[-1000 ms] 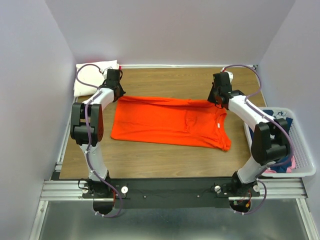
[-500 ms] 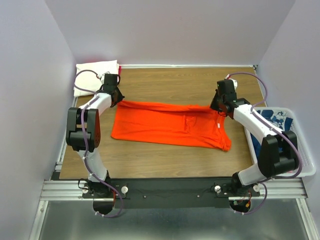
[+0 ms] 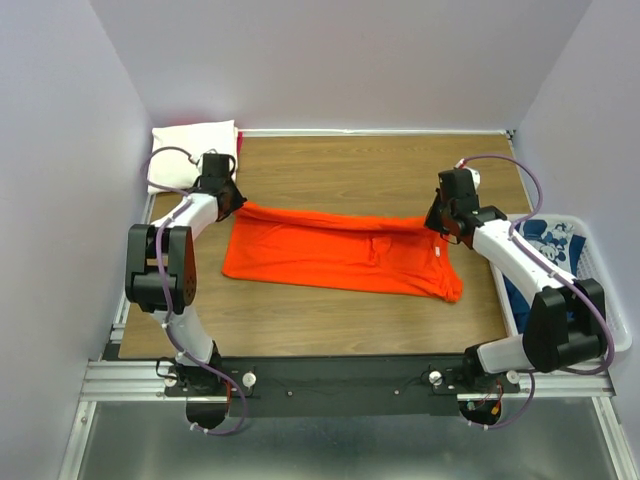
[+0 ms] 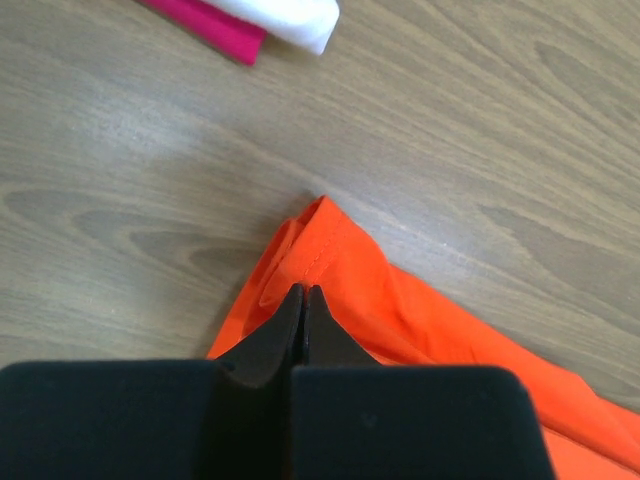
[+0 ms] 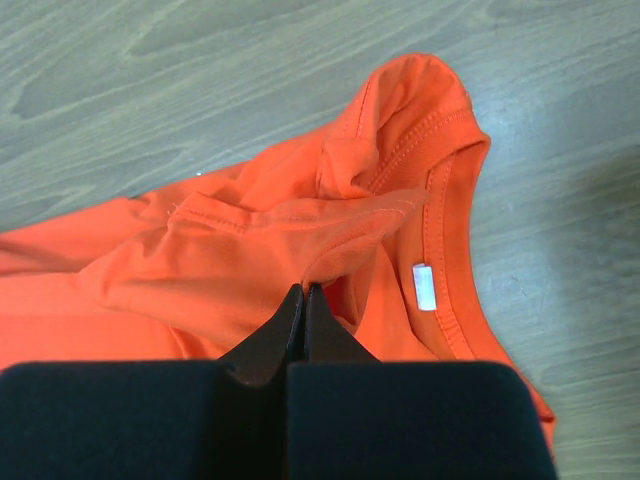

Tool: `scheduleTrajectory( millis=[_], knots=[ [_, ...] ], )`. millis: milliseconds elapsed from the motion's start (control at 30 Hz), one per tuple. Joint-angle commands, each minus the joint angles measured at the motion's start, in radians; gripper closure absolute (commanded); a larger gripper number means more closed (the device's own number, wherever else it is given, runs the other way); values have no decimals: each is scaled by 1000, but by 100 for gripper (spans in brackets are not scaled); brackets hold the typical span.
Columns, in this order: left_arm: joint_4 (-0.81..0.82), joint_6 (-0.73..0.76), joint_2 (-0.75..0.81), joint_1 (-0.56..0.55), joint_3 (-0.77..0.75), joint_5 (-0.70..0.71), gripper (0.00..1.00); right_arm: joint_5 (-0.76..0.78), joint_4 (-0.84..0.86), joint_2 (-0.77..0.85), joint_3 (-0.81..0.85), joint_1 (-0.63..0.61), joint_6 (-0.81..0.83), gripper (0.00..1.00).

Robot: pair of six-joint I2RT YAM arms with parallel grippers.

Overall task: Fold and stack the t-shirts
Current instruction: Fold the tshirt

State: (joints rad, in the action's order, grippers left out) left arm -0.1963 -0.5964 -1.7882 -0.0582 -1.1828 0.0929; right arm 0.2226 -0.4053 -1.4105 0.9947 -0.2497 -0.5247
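The orange t-shirt [image 3: 340, 252] lies spread across the middle of the table, collar end to the right. My left gripper [image 3: 232, 200] is shut on the shirt's far left corner [image 4: 320, 240]. My right gripper [image 3: 437, 218] is shut on a fold of orange cloth [image 5: 340, 235] next to the collar, whose white label [image 5: 425, 286] shows. A folded cream-white shirt [image 3: 190, 150] lies on a red-pink one [image 4: 215, 30] at the far left corner. A navy shirt with a white print [image 3: 545, 240] lies in the basket.
A white lattice basket [image 3: 610, 300] stands off the table's right edge, close to the right arm. Grey walls close in the back and both sides. The wooden table [image 3: 350, 165] shows bare beyond the shirt.
Both grippers have drawn toward the near side, pulling the orange shirt's far edge with them. The shirt is now narrower from back to front.
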Motion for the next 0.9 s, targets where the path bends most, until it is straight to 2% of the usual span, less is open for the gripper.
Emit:
scheduleTrajectory(
  millis=[0,867],
  knots=[
    [14,-6,55,15,29,-35,100,6,-32,38,-36,-2,-20,99],
    [38,4,130,32,163,-88,100,-25,-10,36,-134,-3,-64,99]
  ],
)
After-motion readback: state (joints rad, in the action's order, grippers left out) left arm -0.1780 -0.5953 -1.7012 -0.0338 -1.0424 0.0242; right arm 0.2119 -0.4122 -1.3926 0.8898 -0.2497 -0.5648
